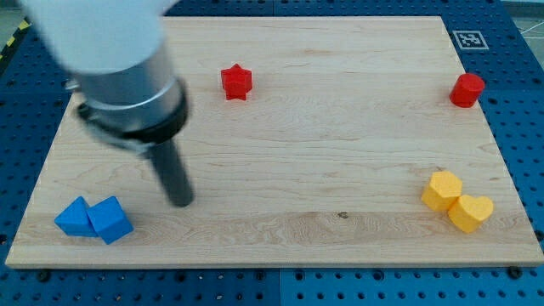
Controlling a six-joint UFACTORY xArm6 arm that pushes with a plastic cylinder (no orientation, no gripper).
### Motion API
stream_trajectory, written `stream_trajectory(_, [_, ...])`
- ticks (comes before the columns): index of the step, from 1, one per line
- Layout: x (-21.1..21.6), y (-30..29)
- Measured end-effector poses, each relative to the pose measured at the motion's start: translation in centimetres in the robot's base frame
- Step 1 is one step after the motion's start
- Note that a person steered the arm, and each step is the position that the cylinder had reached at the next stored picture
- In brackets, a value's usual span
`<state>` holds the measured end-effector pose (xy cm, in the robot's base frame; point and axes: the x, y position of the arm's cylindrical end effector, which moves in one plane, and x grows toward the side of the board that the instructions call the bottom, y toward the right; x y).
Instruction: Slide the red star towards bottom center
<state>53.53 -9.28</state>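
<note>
Tip-wise, my tip [181,201] holds nothing and touches no block, being a bare rod with no jaws to open. From it the red star [236,82] lies well apart, up and to the view's right. To do this well, I judge I should circle above the star, then push it straight down toward the bottom middle of the board [340,153].

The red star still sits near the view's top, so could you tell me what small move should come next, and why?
Probably carry my tip up past the red star to its top side. The tip now stands below and left of the star, apart from it, so only a push from above would send it towards the board's bottom centre.
</note>
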Motion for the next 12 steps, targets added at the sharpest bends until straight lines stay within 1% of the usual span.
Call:
stream_trajectory(1, [-2.0,2.1])
stream_trajectory(2, [-2.4,2.1])
stream_trajectory(3, [-7.2,2.2])
stream_trajectory(4, [-13.3,2.2])
stream_trajectory(5, [-17.6,2.0])
stream_trajectory(6, [-17.8,0.3])
stream_trajectory(7, [-19.1,-1.2])
stream_trajectory(8, [-27.7,0.6])
stream_trajectory(9, [-29.3,2.4])
stream_trajectory(10, [-29.2,2.7])
stream_trajectory(11, [-27.2,2.7])
stream_trajectory(12, [-24.3,2.7])
